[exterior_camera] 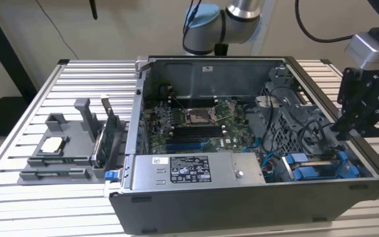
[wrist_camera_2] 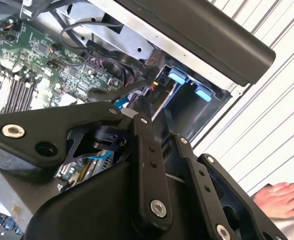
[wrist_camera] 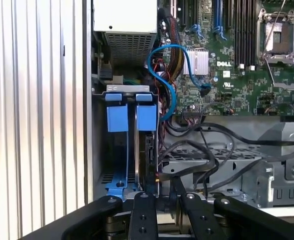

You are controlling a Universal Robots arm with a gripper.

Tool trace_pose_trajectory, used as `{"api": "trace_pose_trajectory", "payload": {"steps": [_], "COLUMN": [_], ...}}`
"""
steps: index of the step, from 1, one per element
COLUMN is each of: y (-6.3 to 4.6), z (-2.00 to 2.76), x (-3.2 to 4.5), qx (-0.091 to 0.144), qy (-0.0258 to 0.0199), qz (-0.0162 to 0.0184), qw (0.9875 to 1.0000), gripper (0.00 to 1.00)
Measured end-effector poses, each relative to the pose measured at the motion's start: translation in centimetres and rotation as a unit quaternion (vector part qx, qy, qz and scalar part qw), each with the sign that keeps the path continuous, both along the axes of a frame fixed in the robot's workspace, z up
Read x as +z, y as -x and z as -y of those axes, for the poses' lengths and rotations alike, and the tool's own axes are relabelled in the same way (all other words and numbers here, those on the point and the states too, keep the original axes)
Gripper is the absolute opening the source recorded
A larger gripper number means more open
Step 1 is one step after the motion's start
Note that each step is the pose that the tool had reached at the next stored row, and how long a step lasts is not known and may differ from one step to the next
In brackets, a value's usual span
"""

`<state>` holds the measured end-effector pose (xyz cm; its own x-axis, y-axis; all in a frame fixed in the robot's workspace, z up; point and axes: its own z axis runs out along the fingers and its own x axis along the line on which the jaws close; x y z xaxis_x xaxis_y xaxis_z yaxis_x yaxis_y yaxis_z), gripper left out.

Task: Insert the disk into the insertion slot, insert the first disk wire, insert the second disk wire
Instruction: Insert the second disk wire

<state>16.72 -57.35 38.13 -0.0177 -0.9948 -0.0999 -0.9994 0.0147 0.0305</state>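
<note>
Slatted tabletop (exterior_camera: 77,74) bore the open case (exterior_camera: 209,59); at its 3 o'clock in the exterior view the gripper (exterior_camera: 341,131) hung over the seated disk (wrist_camera: 151,160), slightly open, probably to slip between cables (wrist_camera: 197,155).

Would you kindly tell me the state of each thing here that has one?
computer case, side open.
processor socket, empty.
disk, standing edge-on in the slot.
blue cable, looped beside the disk; ends unclear.
pincer, poised over the disk.
person's hand, resting on the table.
</note>
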Motion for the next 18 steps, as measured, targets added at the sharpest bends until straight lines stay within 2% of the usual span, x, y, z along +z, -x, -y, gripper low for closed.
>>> {"api": "trace_pose_trajectory", "payload": {"steps": [3,8,18], "y": [0.0,-0.1,-1.2], "z": [-0.36,-0.37,-0.37], "x": [0.00,0.00,-0.09], "qx": [0.000,0.000,0.001], "qy": [0.0000,0.0000,-0.0022], "qz": [0.0000,0.0000,0.0000], "qw": [1.0000,1.0000,1.0000], "gripper": [0.27,0.27,0.27]}}
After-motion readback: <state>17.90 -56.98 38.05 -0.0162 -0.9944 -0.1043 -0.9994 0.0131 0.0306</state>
